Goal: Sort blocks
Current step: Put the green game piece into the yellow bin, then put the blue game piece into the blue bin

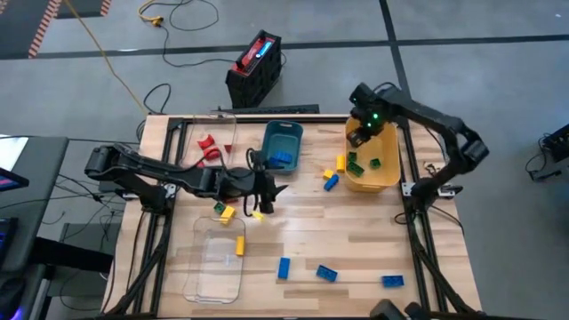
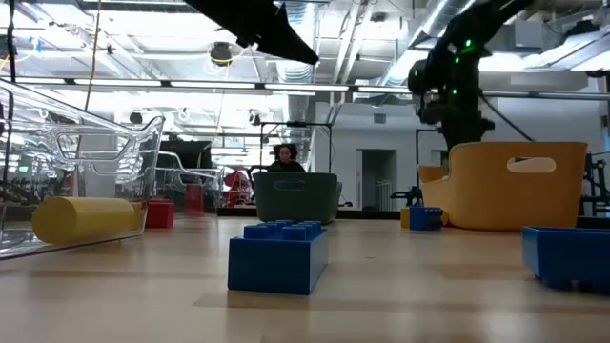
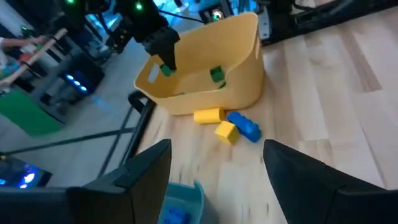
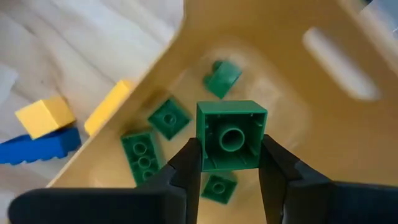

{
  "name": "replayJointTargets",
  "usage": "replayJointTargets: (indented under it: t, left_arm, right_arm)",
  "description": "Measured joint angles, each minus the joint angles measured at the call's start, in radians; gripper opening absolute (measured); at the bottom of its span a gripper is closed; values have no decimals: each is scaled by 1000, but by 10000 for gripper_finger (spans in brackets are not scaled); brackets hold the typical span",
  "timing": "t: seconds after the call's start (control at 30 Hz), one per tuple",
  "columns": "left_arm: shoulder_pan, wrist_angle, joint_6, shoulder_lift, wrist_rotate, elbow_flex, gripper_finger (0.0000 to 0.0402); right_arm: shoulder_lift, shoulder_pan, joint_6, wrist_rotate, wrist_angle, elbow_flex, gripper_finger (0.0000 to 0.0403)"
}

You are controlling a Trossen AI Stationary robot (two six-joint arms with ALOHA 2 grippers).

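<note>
Now right gripper lets go of green block over yellow bin.

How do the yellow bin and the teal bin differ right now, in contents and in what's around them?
The yellow bin holds green blocks; the teal bin holds blue blocks. The right pincer hangs over the yellow bin, letting go of a green block; no pincer is over the teal bin. Loose yellow and blue blocks lie just outside the yellow bin; none show beside the teal one. Both are open-topped and upright on the table.
</note>
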Motion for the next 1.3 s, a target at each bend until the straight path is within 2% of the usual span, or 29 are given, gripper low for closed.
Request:
replayJointTargets:
  t: [0.17,0.47,0.57,0.8,0.9,1.03,1.13,1.3]
  left_arm:
    - [-7,-22,-43,1,22,-3,248]
    - [-73,7,-35,0,44,-3,248]
    - [-82,52,-31,0,46,-3,248]
    - [-77,75,45,0,104,-2,248]
    - [-55,78,71,0,172,-2,248]
    - [-2,61,81,0,182,-2,248]
    - [42,22,72,0,180,-2,248]
    - [91,-66,50,0,171,-2,248]
  right_arm:
    - [78,-1,-54,-26,0,0,149]
    - [149,56,-67,-28,0,0,229]
    - [115,75,-48,-23,-11,0,235]
    - [-100,198,20,131,-59,21,228]
    - [-201,317,75,147,-59,21,227]
    - [-288,578,161,269,-59,21,227]
    - [-304,797,235,335,-52,21,227]
    - [-264,1129,253,310,-50,22,227]
